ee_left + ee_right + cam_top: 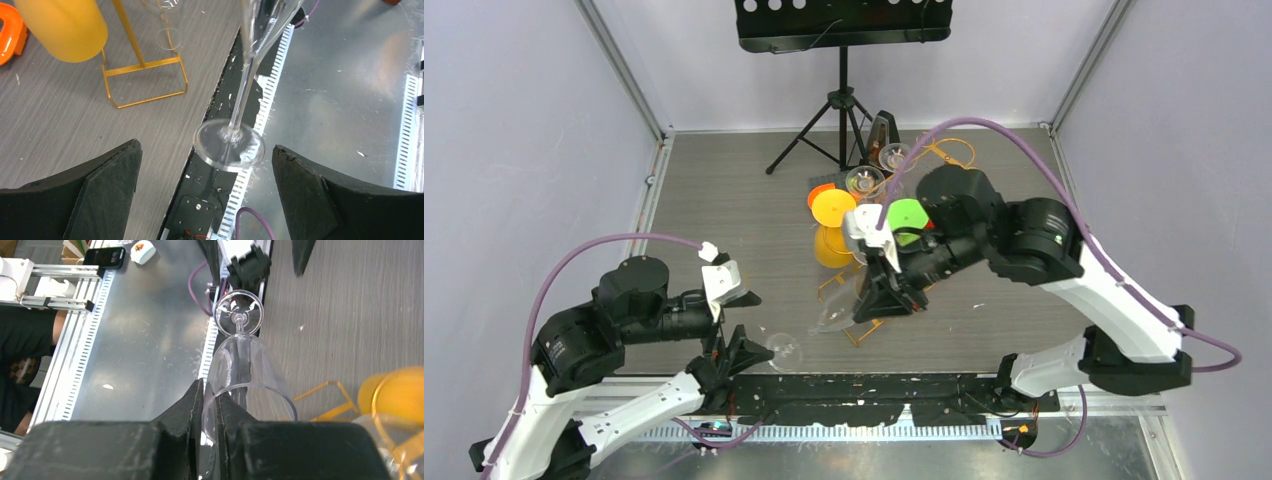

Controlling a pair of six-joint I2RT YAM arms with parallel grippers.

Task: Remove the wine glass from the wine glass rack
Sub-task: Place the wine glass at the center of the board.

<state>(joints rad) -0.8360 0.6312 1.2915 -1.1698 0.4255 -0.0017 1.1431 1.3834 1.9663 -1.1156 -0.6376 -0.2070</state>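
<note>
Now we have the right pincer (210,392) clamped on the bowl rim of the wine glass (245,360). The glass is tilted, foot toward the near-left edge of the tabletop (724,200). The left pincer (205,147) gapes wide, foot just ahead of its fingertips, untouched. The wine glass rack (142,65) stands just beyond.

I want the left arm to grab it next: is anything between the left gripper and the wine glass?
Nothing visible is. The open left gripper has the foot of the wine glass just ahead of its fingertips, with bare gaps on both sides. The right gripper pinches the glass's rim.
</note>
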